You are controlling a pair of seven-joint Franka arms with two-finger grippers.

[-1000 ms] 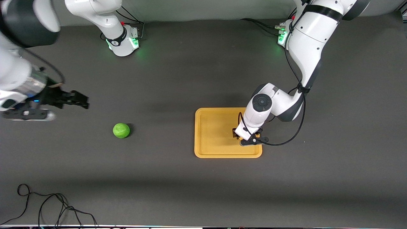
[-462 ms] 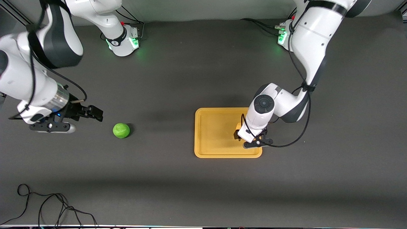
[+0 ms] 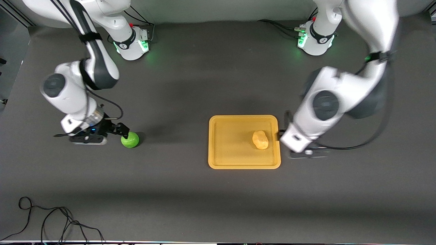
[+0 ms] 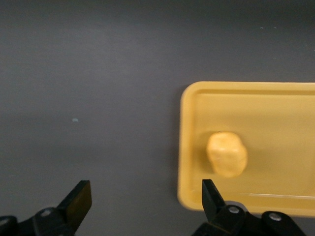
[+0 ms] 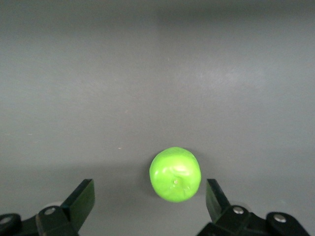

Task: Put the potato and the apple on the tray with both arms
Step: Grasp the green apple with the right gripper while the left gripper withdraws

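Note:
The tan-yellow potato [image 3: 260, 140] [image 4: 226, 155] lies loose on the orange-yellow tray [image 3: 231, 160] [image 4: 275, 113], toward the left arm's end of it. My left gripper [image 3: 281, 132] [image 4: 146, 196] hangs open and empty over the tray's rim at that end, up off the potato. The green apple [image 3: 129, 140] [image 5: 175, 174] sits on the dark table toward the right arm's end. My right gripper [image 3: 121, 131] [image 5: 149, 196] is high above the apple and open. The apple lies well below its fingertips, closer to one finger, and is not gripped.
A black cable [image 3: 51, 221] coils on the table near the front camera at the right arm's end. The two arm bases [image 3: 133, 44] [image 3: 315, 41] stand farthest from the camera. Dark bare table lies between the apple and the tray.
The left gripper opened, left the potato on the tray and rose away toward the left arm's end. The right arm swung in and came down toward the apple, still well above it.

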